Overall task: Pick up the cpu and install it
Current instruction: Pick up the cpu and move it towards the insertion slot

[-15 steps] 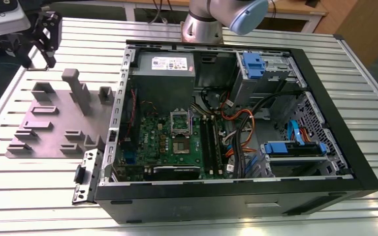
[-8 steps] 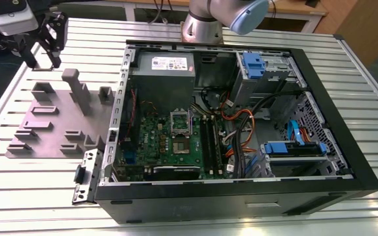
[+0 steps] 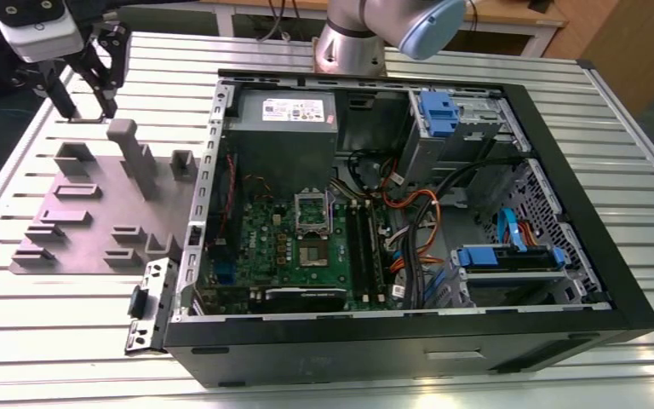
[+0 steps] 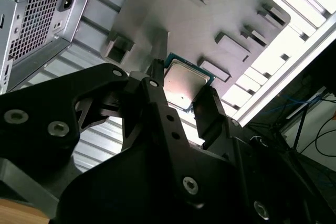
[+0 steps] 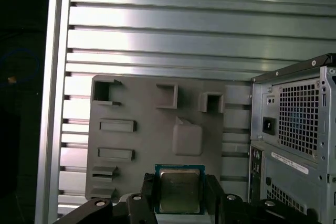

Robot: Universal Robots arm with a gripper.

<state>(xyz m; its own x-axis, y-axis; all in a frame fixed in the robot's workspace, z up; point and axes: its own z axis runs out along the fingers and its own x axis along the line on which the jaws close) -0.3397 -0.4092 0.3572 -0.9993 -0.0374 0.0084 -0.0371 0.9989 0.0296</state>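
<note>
The cpu (image 5: 179, 188), a small flat square chip with a shiny silver top and a green rim, sits between my gripper's black fingers (image 5: 212, 192) in both wrist views. My gripper (image 4: 185, 86) is shut on the cpu (image 4: 184, 80) by two opposite edges and holds it in the air above the grey fixture plate (image 5: 142, 145). In the exterior view my gripper (image 3: 83, 104) hangs over the far end of that plate (image 3: 83, 217), at the exterior view's left of the open computer case (image 3: 554, 281). The silver socket frame (image 3: 312, 211) lies on the green motherboard inside the case.
The plate carries several raised grey blocks, with a tall post (image 3: 134, 153) close to the case wall. The grey power supply box (image 3: 282, 128), cable bundles (image 3: 418, 221) and blue drive brackets (image 3: 509, 256) crowd the case. The arm's base (image 3: 350, 38) stands behind the case on the slatted metal table (image 3: 622, 119).
</note>
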